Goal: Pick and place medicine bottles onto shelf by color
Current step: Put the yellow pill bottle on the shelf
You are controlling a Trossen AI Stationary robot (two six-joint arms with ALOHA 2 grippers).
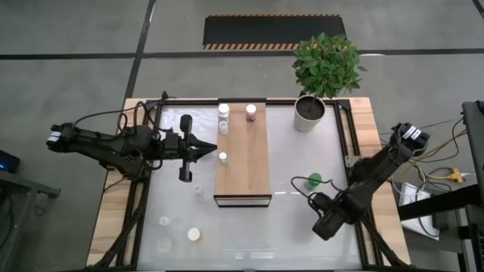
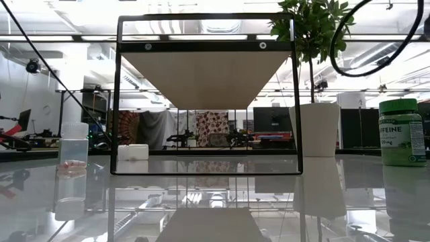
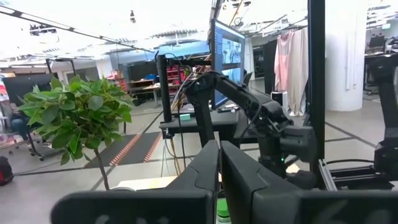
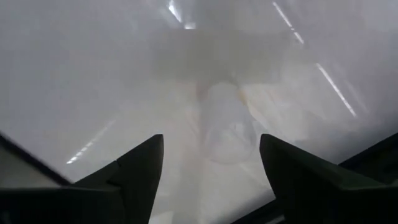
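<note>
The green bottle [image 1: 314, 180] stands on the table's right side, between the shelf [image 1: 243, 155] and the right edge. The right gripper [image 1: 327, 224] hangs spread and empty near the front-right corner; the left gripper [image 1: 212, 149] is clenched on nothing by the shelf's left edge. The bottle looks light, stiff and smooth, so best pinched around its body below the cap.

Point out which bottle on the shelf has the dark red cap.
The bottle at the shelf's far end, beside a white-capped bottle. The third bottle, midway along, is white-capped too.
</note>
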